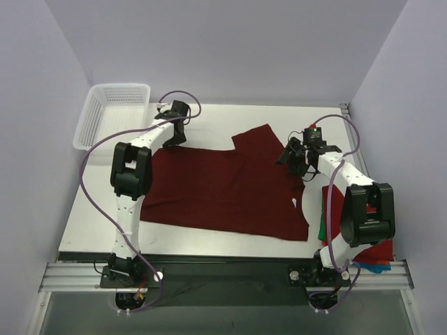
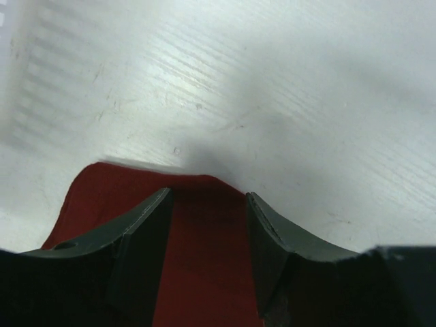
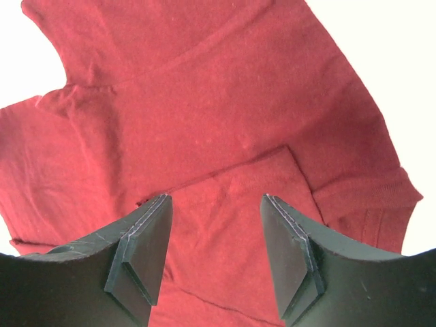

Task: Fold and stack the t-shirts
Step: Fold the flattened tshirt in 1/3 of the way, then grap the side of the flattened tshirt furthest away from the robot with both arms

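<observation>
Maroon shirt [image 1: 223, 192] lies spread flat mid-counter [image 1: 202, 241], one sleeve sticking out at 1 o'clock. Left gripper [image 2: 208, 194] is at the shirt's 10 o'clock corner, jaws apart, cloth edge showing in the gap and nothing pinched. Right gripper [image 3: 216, 197] hangs over the 2 o'clock sleeve area, jaws apart, a doubled-over flap of cloth below the gap. My read is that we're at the corner pick for the first fold. I'd drop both sides low enough to catch the full edge and bite well inside the hem. On the right I'd take the flap plus the layer under it, then lift both arms level so the cloth doesn't skew. Red shirt [image 1: 335, 202] and green shirt [image 1: 320, 230] sit at 4 o'clock, mostly under the right arm, so I can't tell if they're folded or bunched. The left arm covers the maroon shirt's left edge from above. Left wrist view is blurry, so I can't tell finger-to-counter contact.
</observation>
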Action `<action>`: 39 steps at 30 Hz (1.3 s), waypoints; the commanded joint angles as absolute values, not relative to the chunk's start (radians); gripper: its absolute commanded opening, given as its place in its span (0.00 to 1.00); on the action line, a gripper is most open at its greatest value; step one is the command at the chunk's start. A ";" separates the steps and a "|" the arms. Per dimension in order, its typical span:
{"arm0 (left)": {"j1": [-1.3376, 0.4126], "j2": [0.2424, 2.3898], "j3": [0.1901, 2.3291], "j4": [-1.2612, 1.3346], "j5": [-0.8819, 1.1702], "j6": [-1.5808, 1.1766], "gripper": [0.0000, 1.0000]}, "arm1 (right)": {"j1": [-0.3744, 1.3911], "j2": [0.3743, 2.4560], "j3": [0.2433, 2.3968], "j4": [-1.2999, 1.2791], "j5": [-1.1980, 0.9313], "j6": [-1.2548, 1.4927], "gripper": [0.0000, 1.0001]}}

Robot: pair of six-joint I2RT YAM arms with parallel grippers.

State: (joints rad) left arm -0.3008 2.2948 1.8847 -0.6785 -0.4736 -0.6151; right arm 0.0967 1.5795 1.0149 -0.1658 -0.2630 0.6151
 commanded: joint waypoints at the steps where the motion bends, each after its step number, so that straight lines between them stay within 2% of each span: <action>1: -0.284 2.302 1.970 -0.712 -0.511 -0.589 0.57 | 0.086 1.632 1.077 -0.149 -0.247 0.597 0.55; 9: -0.255 2.362 2.054 -0.797 -0.548 -0.587 0.54 | 0.057 1.747 1.172 -0.160 -0.252 0.589 0.54; 15: -0.235 2.364 2.008 -0.776 -0.511 -0.572 0.55 | 0.049 1.798 1.213 -0.160 -0.250 0.587 0.54; 19: -0.230 2.401 2.054 -0.811 -0.499 -0.571 0.55 | 0.046 1.824 1.238 -0.163 -0.259 0.589 0.54; 24: -0.232 2.361 1.970 -0.763 -0.473 -0.586 0.54 | 0.028 1.851 1.264 -0.170 -0.258 0.591 0.54; 30: -0.232 2.342 1.942 -0.752 -0.449 -0.587 0.42 | 0.014 1.913 1.327 -0.181 -0.264 0.600 0.54; 35: -0.232 2.304 1.882 -0.710 -0.425 -0.589 0.20 | 0.003 1.939 1.362 -0.196 -0.267 0.597 0.54; 39: -0.233 2.246 1.838 -0.674 -0.408 -0.584 0.10 | 0.002 1.960 1.399 -0.212 -0.241 0.589 0.54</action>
State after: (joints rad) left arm -0.2337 2.3127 1.8740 -0.6910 -0.4484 -0.5903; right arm 0.0059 1.9411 1.3346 -0.1715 -0.2588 0.6003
